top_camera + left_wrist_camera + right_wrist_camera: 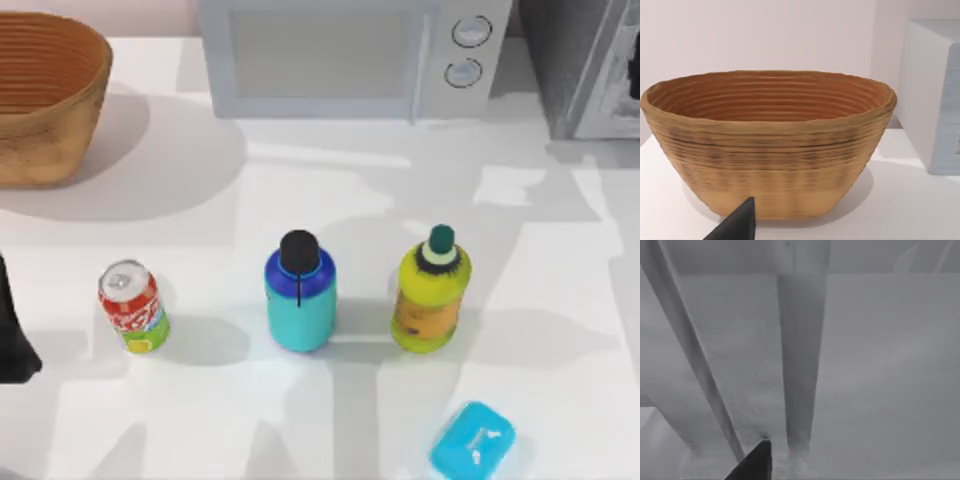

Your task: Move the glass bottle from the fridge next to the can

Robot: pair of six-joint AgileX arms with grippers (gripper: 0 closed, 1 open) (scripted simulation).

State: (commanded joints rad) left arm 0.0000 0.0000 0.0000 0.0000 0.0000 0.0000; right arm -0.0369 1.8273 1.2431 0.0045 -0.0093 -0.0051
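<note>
The glass bottle [300, 295] is not yet on the table beside the can [132, 307]. The move is not done. I cannot tell either gripper's state.

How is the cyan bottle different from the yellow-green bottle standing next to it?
The cyan bottle has a cyan body with a blue shoulder; the yellow-green bottle carries an orange label. The cyan bottle's cap is black, round and broad; the yellow-green bottle's is dark green and narrower. The cyan bottle stands nearer the can. Both stand upright on the table, apart.
</note>
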